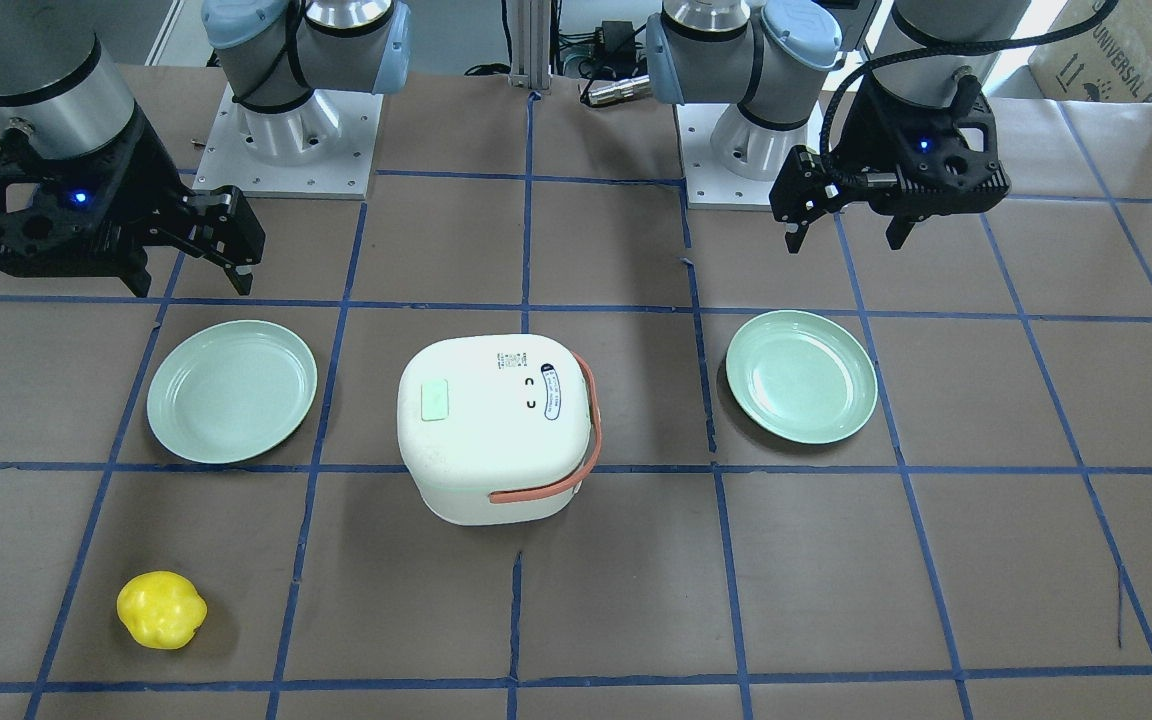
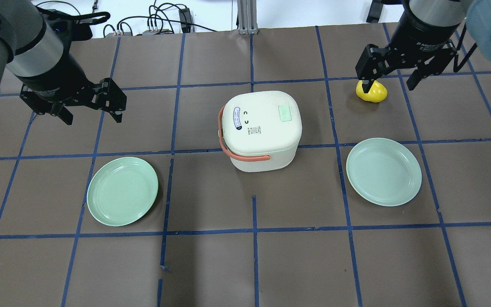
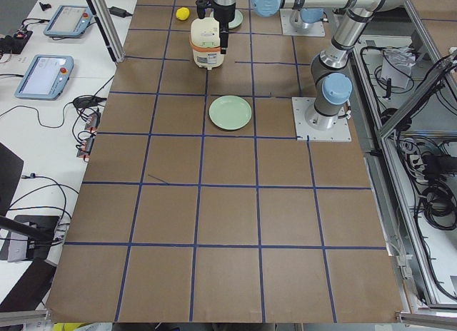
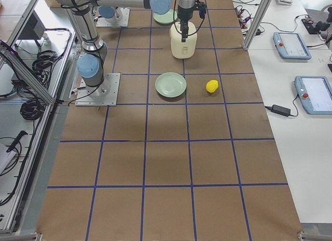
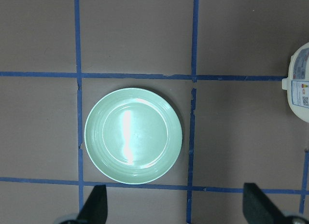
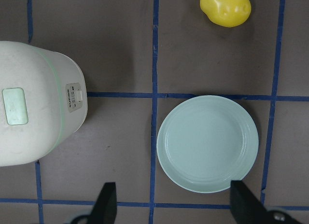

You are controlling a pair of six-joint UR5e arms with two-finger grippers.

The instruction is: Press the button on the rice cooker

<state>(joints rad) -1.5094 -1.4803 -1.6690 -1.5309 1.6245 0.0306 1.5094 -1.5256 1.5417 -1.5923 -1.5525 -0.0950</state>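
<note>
The white rice cooker (image 2: 262, 128) stands mid-table with its lid shut and its orange-red handle (image 2: 245, 157) lying down around it. It also shows in the front view (image 1: 491, 430). The right wrist view shows a small white button panel (image 6: 73, 97) on the cooker's side wall and a pale green patch (image 6: 14, 105) on the lid. My left gripper (image 2: 93, 118) is open and empty, high above the table to the cooker's left. My right gripper (image 2: 389, 85) is open and empty, high to the cooker's right. Neither touches the cooker.
A green plate (image 2: 122, 190) lies left of the cooker, below my left gripper (image 5: 176, 209). A second green plate (image 2: 384, 171) lies on the right, below my right gripper (image 6: 175, 204). A yellow toy fruit (image 1: 161, 610) lies at the far right.
</note>
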